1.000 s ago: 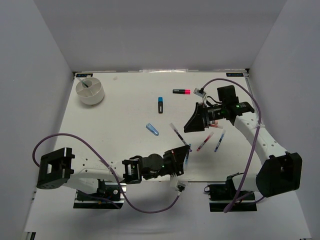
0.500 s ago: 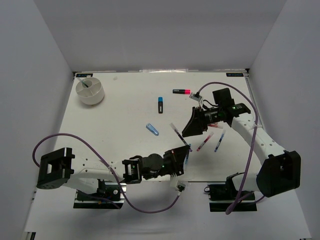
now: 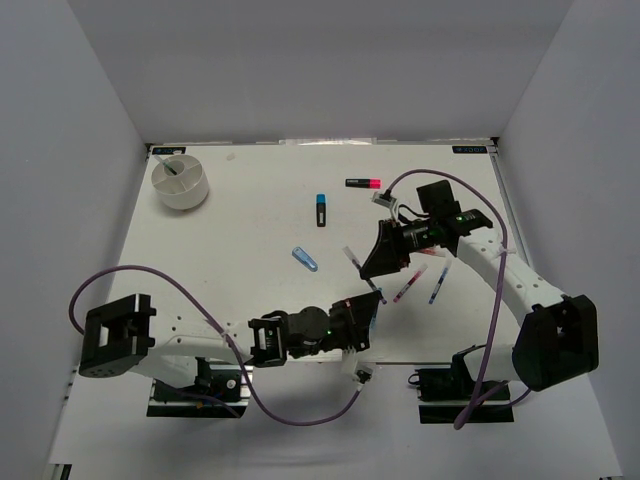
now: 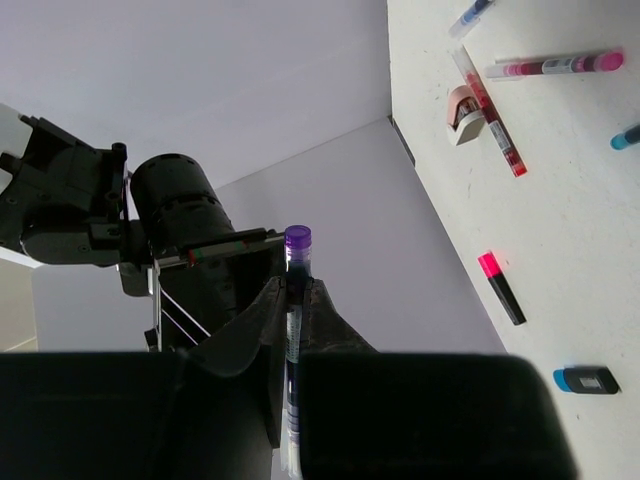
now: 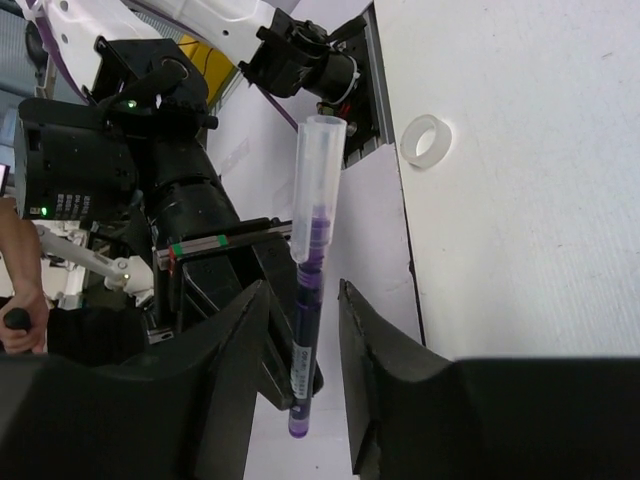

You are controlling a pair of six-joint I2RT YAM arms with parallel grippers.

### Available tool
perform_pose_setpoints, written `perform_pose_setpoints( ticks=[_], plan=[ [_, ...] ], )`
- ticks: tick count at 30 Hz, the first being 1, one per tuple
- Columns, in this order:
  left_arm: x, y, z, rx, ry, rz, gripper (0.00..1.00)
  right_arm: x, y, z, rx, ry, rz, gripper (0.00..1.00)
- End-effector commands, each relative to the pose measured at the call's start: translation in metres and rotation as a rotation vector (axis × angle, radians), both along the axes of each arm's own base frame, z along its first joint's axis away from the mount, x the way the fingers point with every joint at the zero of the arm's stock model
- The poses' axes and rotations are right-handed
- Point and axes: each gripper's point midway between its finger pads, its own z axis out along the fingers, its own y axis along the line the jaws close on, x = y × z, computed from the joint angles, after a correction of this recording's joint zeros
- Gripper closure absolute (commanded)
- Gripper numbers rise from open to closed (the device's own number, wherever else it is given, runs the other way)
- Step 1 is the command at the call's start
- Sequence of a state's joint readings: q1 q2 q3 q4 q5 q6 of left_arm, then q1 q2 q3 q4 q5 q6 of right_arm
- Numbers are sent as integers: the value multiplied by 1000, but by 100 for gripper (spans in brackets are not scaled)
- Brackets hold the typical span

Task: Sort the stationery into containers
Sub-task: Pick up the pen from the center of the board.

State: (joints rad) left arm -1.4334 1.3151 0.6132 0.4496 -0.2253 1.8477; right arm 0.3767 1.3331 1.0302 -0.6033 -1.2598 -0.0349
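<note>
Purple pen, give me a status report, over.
Left fingers shut on purple pen. Right fingers open, straddling it, not yet gripping. White tub at far left corner, other pens loose on table.

The left gripper [image 4: 296,292] pinches a thin purple-capped pen [image 4: 298,240]; a stubby black pink-ended marker [image 4: 501,287] lies on the white table [image 4: 560,180]

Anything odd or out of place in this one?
Yes: the left tool grips a purple pen in mid-air, while the right tool straddles that same pen, jaws open, not touching it. Two tools on one pen looks odd, with the white tub far away.
</note>
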Motion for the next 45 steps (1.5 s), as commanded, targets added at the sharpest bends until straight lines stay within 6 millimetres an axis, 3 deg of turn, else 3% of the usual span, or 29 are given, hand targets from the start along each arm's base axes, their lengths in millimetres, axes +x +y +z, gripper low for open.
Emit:
perform_pose_setpoints(
  ticks=[1,3,7,8,9,10,12,13,18,22,23,25,26,28,29,31,32,33,35,36,38,40,43,45],
  plan=[
    [0,-8,18,-51,-8,-13,100,-1,4,7,34,-28,28,61],
    [0,-7,18,-54,-10,-11,100,-1,5,5,31,-25,30,66],
    [1,-5,19,-71,-12,-6,100,-2,5,4,28,-25,30,84],
    [1,-5,21,-87,-12,-2,94,-2,6,4,27,-26,29,88],
    [2,-4,20,-92,-13,2,66,0,5,6,34,-26,27,90],
    [3,-2,22,-108,-18,8,53,1,5,8,44,-28,27,97],
    [3,0,25,-139,-23,11,23,3,6,14,61,1,24,100],
    [4,2,22,-136,-23,17,21,3,7,17,70,-1,30,100],
    [-2,11,36,-220,-33,7,21,17,6,29,98,45,13,100],
    [-9,25,38,-250,-13,-8,22,63,-2,41,110,-11,-73,100],
    [-8,30,33,-246,2,-4,22,77,-1,58,119,-78,-89,100],
    [-8,35,35,-263,40,21,24,104,-8,68,118,-132,-144,100],
    [3,37,49,-335,124,94,25,116,-9,85,120,-201,-170,100],
    [18,32,47,-334,280,211,26,139,-19,92,108,-266,-239,100],
    [31,25,69,-399,518,332,31,151,-24,99,95,-320,-285,100],
    [38,10,78,-414,786,434,39,162,-33,108,87,-413,-337,100],
    [43,12,73,-409,956,490,44,172,-38,105,68,-465,-383,100],
    [44,5,108,-475,1021,459,47,169,-42,113,74,-550,-394,100],
    [47,7,126,-556,1183,464,53,173,-51,111,56,-630,-448,100],
    [48,9,153,-617,1231,435,53,168,-54,106,59,-670,-463,100],
    [67,18,171,-728,1344,490,55,163,-58,103,59,-687,-473,100],
    [80,27,211,-843,1420,447,54,146,-58,99,89,-635,-425,100],
    [115,50,235,-1003,1535,474,54,126,-55,95,118,-566,-361,100],
    [141,62,224,-1015,1584,531,53,118,-54,94,128,-540,-345,100]
  ],
)
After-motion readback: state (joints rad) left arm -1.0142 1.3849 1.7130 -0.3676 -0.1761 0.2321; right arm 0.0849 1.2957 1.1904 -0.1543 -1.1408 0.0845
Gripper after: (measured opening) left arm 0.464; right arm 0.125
